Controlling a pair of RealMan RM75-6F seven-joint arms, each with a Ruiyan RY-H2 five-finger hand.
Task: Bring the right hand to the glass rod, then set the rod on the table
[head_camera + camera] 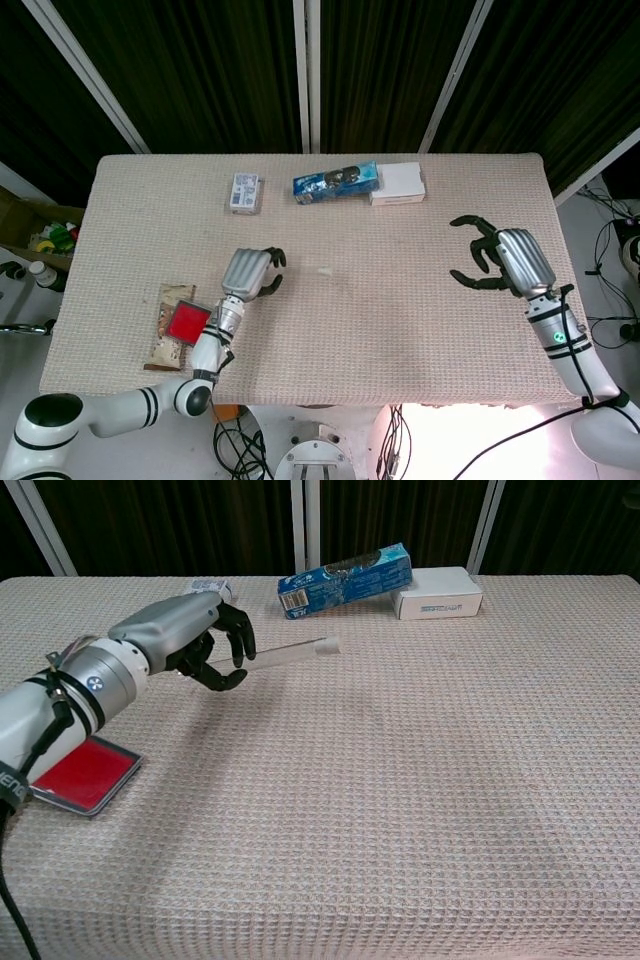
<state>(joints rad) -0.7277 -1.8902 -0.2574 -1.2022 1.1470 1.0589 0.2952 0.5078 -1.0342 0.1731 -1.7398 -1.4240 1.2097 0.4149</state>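
Note:
The glass rod (292,653) is a clear tube lying nearly level, low over the cloth left of the table's middle. In the head view only its faint far tip (325,268) shows. My left hand (205,645) curls its fingers around the rod's near end. Whether the rod touches the cloth cannot be told. My right hand (503,258) hovers over the table's right side with its fingers spread and curved, holding nothing, far from the rod. The chest view does not show the right hand.
A blue box (337,182) and a white box (398,182) lie at the back edge, with a small card pack (244,192) to their left. A red case (83,775) and a snack wrapper (163,330) sit near the front left.

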